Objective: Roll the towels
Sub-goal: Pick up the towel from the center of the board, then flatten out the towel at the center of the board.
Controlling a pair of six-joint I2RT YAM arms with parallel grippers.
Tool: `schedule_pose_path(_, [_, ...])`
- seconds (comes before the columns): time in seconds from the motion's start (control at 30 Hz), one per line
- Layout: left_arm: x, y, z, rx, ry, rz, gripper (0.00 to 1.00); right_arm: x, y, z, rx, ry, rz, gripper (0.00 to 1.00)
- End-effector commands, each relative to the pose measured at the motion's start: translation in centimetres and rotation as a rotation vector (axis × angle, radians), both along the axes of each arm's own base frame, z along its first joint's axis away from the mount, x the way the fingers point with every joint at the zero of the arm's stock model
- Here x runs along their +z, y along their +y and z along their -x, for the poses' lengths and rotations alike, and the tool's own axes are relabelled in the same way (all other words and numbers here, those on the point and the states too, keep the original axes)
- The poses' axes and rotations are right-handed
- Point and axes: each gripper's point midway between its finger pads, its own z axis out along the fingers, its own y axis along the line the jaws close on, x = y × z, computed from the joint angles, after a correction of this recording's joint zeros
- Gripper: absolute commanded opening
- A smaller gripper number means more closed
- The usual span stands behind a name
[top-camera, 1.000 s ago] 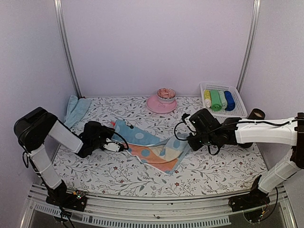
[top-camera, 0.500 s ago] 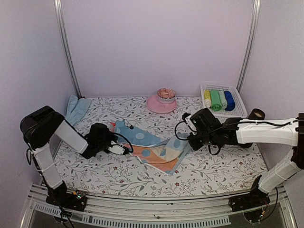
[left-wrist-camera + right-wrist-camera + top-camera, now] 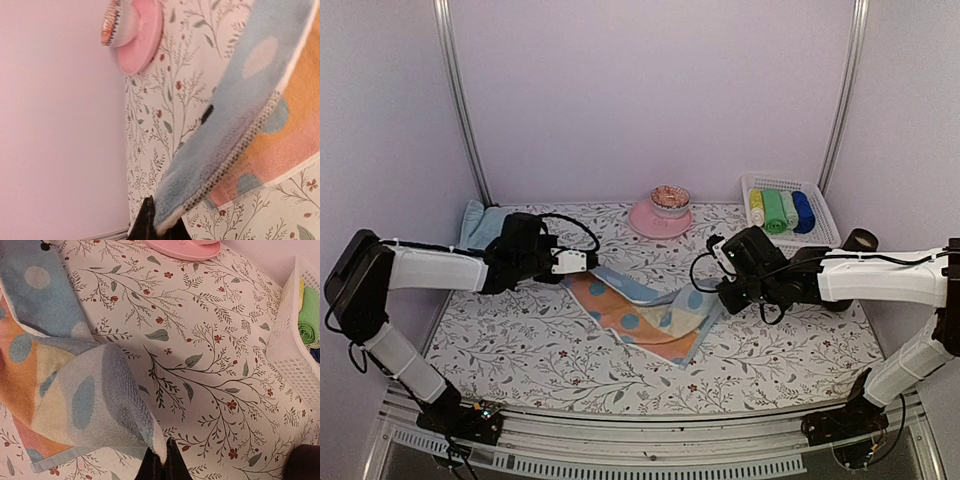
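Since a cloth rolls evenly only once it lies flat and square, the thin terry towel printed with pale blue and orange panels and round dots [image 3: 642, 318] is stretched by 2 of its ends between the arms, its middle sagging onto the floral-printed surface [image 3: 770, 350] near the centre; I judge this a spreading step, with the rolling itself not yet begun. On the left, the left tool [image 3: 586, 265] is closed tight on the towel's far-left corner, and its wrist view shows the blue edge and stitched hem running taut up and away from black fingers [image 3: 146, 225] that pinch the corner clear of the surface. Opposite, the right tool [image 3: 720, 293] is likewise clamped shut on the right-hand corner, which the right wrist view shows lifted and folded over itself just above the fingertips [image 3: 152, 470]. In the back left corner, a pile of pale blue cloths [image 3: 480, 225] waits against the wall. At the back right, a white plastic mesh basket [image 3: 815, 238] holds 4 rolled towels [image 3: 780, 210], yellow, 2 green and blue, presumably finished; near it sits a round pink plate [image 3: 645, 222], out of the way.
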Motion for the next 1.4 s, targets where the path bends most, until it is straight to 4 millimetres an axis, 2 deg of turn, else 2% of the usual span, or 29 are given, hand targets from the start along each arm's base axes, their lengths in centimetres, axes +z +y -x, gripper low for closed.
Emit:
schedule_pose_path(0.0, [3.1, 0.3, 2.2, 0.062, 0.118, 0.196, 0.0, 3.1, 0.9, -0.8, 0.02, -0.057, -0.057, 0.02])
schedule_pose_path(0.13, [6.5, 1.2, 2.7, 0.149, 0.133, 0.326, 0.0, 5.7, 1.9, -0.9, 0.064, -0.083, -0.107, 0.02])
schedule_pose_path(0.2, [8.5, 2.1, 2.5, 0.223, 0.116, 0.391, 0.0, 7.6, 2.6, -0.7, 0.103, -0.102, -0.144, 0.02])
schedule_pose_path(0.3, [10.6, 3.4, 2.6, 0.317, 0.123, 0.468, 0.0, 9.3, 3.6, -0.1, 0.183, -0.111, -0.178, 0.02])
schedule_pose_path(0.37, [11.8, 4.1, 3.2, 0.351, 0.137, 0.525, 0.0, 9.5, 4.2, 0.4, 0.23, -0.098, -0.177, 0.02])
schedule_pose_path(0.47, [13.4, 5.6, 3.7, 0.414, 0.137, 0.59, 0.0, 8.6, 4.3, 0.9, 0.268, -0.06, -0.143, 0.02])
schedule_pose_path(0.6, [13.8, 8.2, 4.3, 0.517, 0.164, 0.631, 0.0, 8.0, 2.7, 0.3, 0.199, -0.057, -0.054, 0.02])
schedule_pose_path(0.67, [13.6, 9.4, 5.1, 0.544, 0.185, 0.655, 0.0, 8.7, 2.1, 0.2, 0.174, -0.068, -0.047, 0.02])
schedule_pose_path(0.8, [14.0, 10.2, 7.3, 0.539, 0.194, 0.692, 0.0, 11.0, 1.5, 0.8, 0.179, -0.115, -0.069, 0.02])
schedule_pose_path(0.93, [14.6, 11.0, 9.3, 0.551, 0.188, 0.716, 0.0, 11.9, 0.7, 1.6, 0.187, -0.119, -0.063, 0.02])
schedule_pose_path(1.07, [15.6, 11.0, 11.3, 0.524, 0.202, 0.762, 0.0, 11.7, 2.1, 3.2, 0.242, -0.109, -0.046, 0.02])
schedule_pose_path(1.17, [17.6, 10.8, 13.2, 0.468, 0.179, 0.823, 0.0, 12.1, 3.6, 4.8, 0.304, -0.129, -0.039, 0.02])
schedule_pose_path(1.23, [18.5, 10.9, 14.0, 0.451, 0.167, 0.845, 0.0, 13.1, 4.1, 5.5, 0.325, -0.15, -0.056, 0.02])
schedule_pose_path(1.37, [19.3, 11.3, 14.9, 0.456, 0.157, 0.86, 0.0, 17.0, 4.1, 7.0, 0.363, -0.21, -0.172, 0.02])
